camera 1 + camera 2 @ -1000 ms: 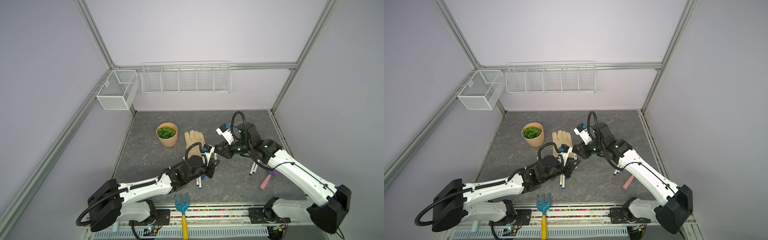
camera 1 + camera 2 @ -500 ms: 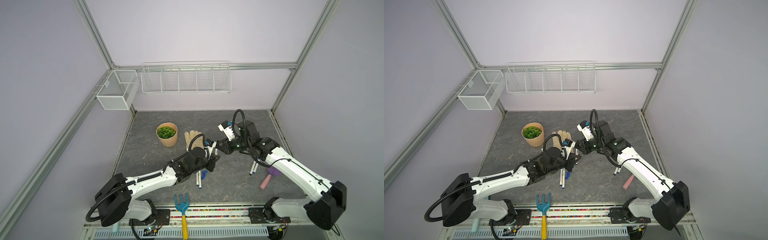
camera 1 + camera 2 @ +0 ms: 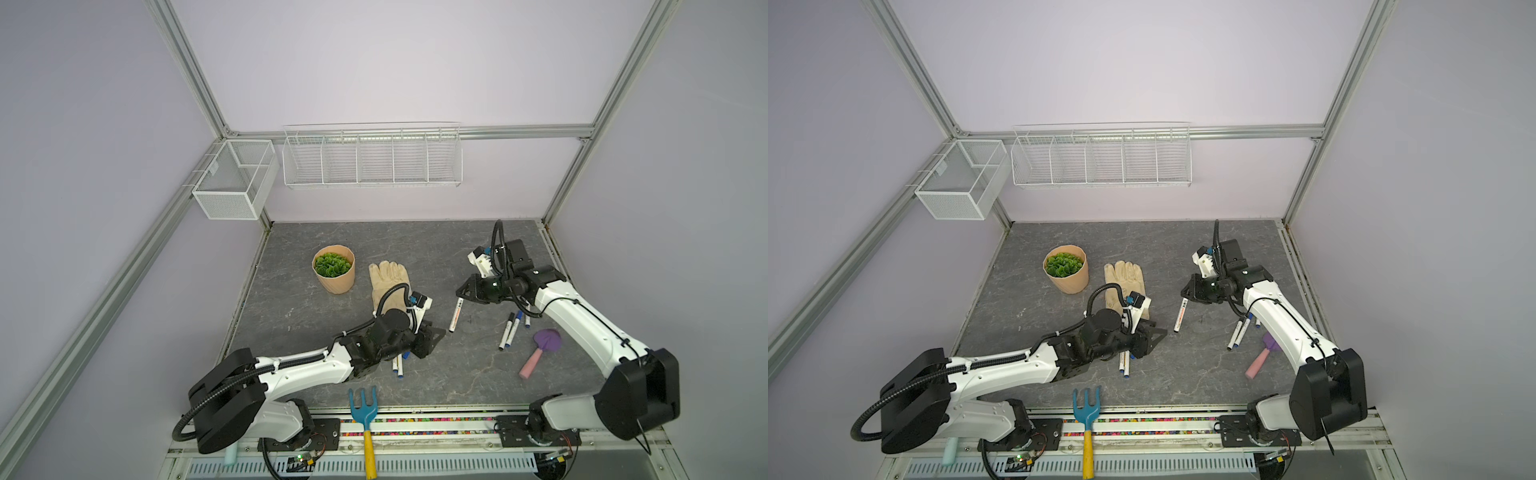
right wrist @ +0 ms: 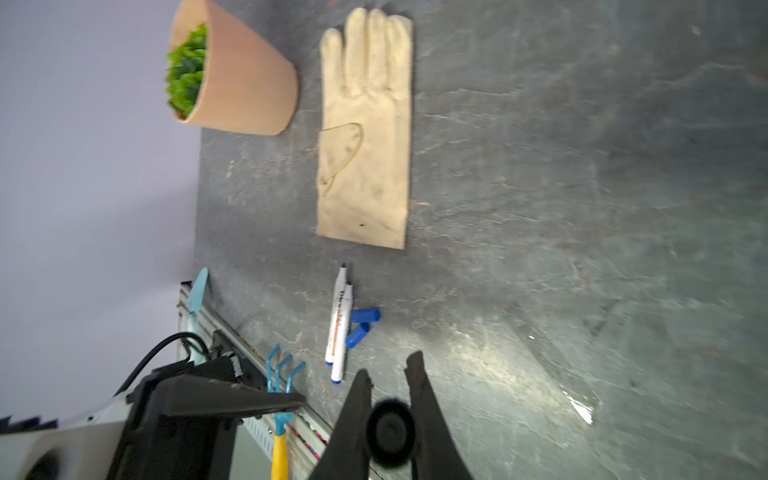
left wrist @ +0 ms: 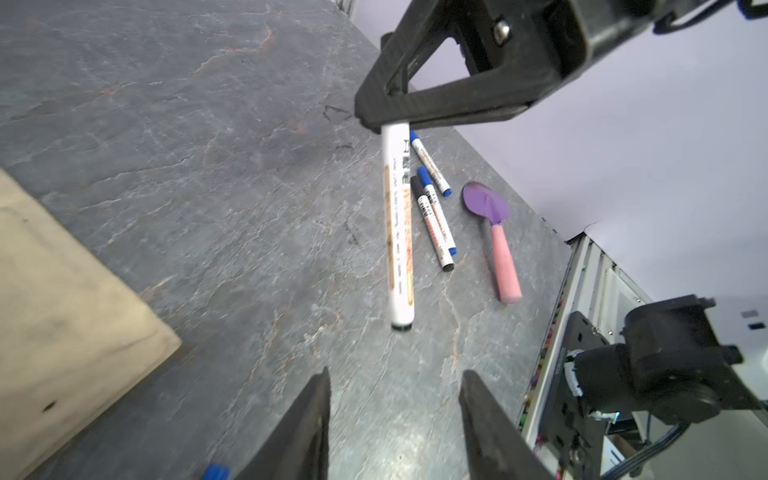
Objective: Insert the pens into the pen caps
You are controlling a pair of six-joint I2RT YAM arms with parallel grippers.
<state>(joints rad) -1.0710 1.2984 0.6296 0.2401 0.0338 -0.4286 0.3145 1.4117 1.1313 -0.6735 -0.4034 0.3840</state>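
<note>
Pot [image 3: 334, 279]: stands on the far left of the table, beside the glove [image 3: 388, 278].
Left gripper [image 3: 434, 336]: fingers spread with nothing between them, well above the table near the glove's cuff.
Bare pens [image 4: 343, 332]: two lie side by side on the table under the left wrist, with two loose blue caps [image 4: 365, 315] just beside them.
Held pen [image 5: 399, 232]: hangs tilted between the two grippers, its lower end well above the table.
Right gripper [image 3: 460, 292]: clamped on the held pen's black top end.
Capped pens [image 5: 433, 230]: three lie on the table under the right arm, near the trowel [image 3: 540, 353].
</note>
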